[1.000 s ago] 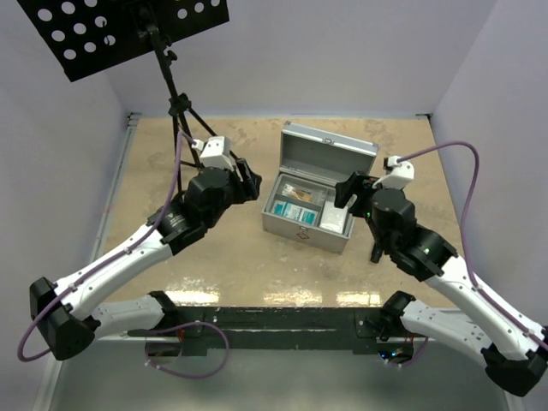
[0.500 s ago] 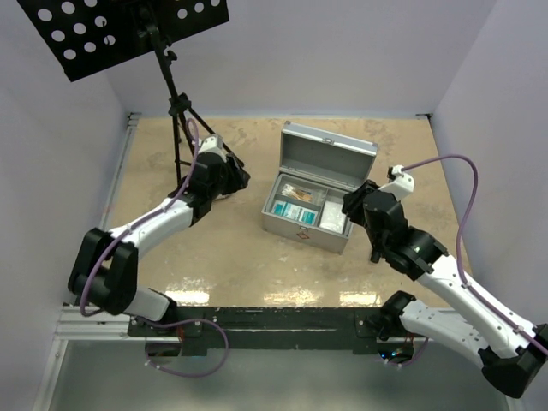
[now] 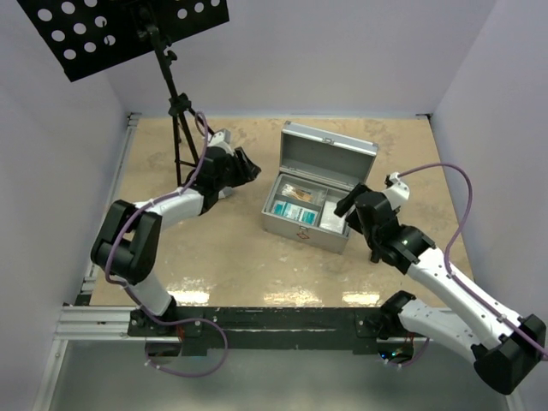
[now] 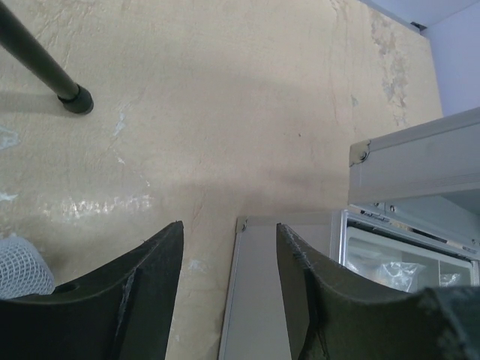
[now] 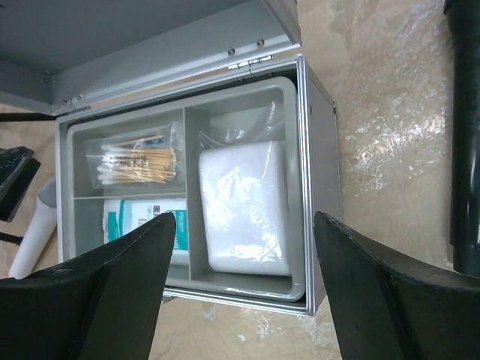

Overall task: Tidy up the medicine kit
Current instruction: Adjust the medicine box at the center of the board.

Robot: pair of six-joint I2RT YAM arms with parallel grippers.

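Hovering apart and empty, right jaws sit over the tray [image 5: 247, 283] of the medicine kit [image 3: 300, 229]; a skewed drop could snag its rim. Also apart and empty, left jaws have the kit wall just ahead; a push would slide it.

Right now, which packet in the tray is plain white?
The large packet filling the tray's widest compartment; the others are bagged swabs and a teal-printed pack.

Open tabletop [image 3: 231, 257] lies between tripod stand [image 3: 180, 104] and case [image 3: 304, 229], whose raised lid [image 3: 330, 158] walls off its far side.
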